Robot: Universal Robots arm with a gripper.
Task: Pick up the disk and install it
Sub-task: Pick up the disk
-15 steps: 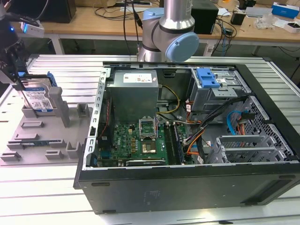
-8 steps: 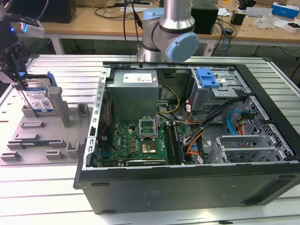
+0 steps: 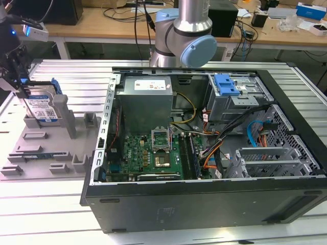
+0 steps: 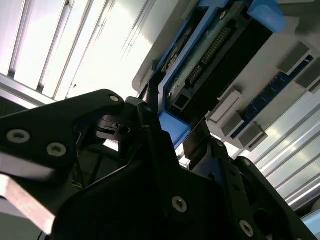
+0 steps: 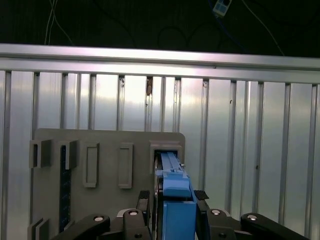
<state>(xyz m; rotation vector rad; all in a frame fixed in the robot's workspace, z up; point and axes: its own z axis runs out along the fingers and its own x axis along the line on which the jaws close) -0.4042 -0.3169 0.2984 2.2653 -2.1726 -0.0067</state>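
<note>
1. Ribbed aluminium table (image 3: pixel 46 214) carried the whole setup; a wooden workbench (image 3: pixel 102 23) with cables stood behind it.
2. Grey fixture plate (image 3: pixel 30 153) lay on the table at the exterior view's left, with several slots and posts moulded into it.
3. Disk (image 3: pixel 43 106) stood on edge in a slot at the far end of that plate, label facing the exterior camera, blue bracket around its rim.
4. Gripper (image 5: pixel 174 210) sat over the disk's top edge. In both wrist views its black fingers (image 5: pixel 201 200) were clenched against the two flat sides, the blue bracket sandwiched between them. Disk bottom was seated in the slot, not lifted.
5. Open computer case (image 3: pixel 204 199) lay on its side, well apart from the disk, toward the exterior view's right.
6. Inside the case: grey power supply (image 3: pixel 145 97), green motherboard (image 3: pixel 148 153), blue latch (image 3: pixel 226 84) on the drive cage, loose cabling.
7. Arm (image 3: pixel 184 30) rose from behind the case.
</note>
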